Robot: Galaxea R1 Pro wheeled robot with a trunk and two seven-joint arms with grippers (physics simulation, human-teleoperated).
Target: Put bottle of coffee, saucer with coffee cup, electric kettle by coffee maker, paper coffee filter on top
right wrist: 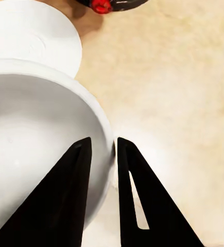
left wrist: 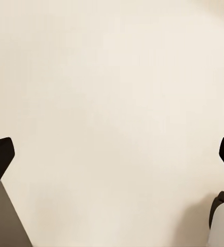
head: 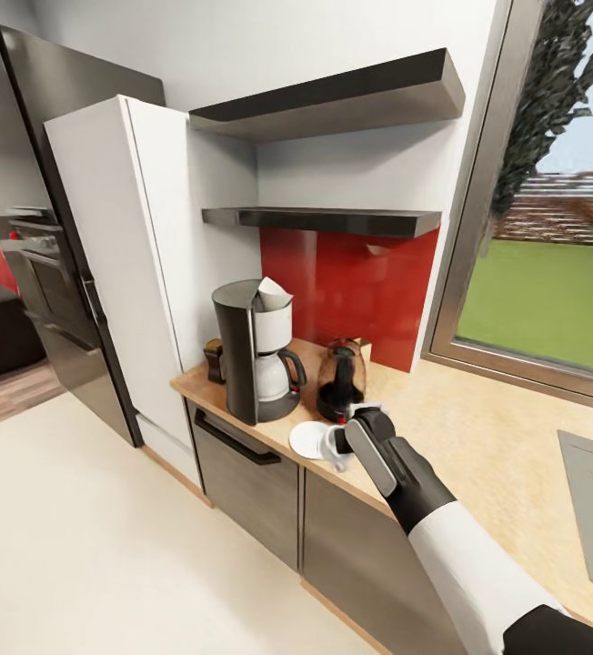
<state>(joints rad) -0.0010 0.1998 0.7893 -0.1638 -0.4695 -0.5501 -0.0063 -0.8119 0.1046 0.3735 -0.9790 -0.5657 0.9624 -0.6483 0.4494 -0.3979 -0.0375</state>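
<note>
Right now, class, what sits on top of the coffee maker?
A white paper coffee filter rests in the top of the coffee maker, its corner poking up. The filter's lower part is hidden inside the machine.

Bright, even daylight from the window (head: 551, 273) on my right, soft shadows under the shelves (head: 333, 218), a glare patch on the fridge (head: 24, 182), my head view bowed at its edges, right wrist close-up slightly soft.
</note>
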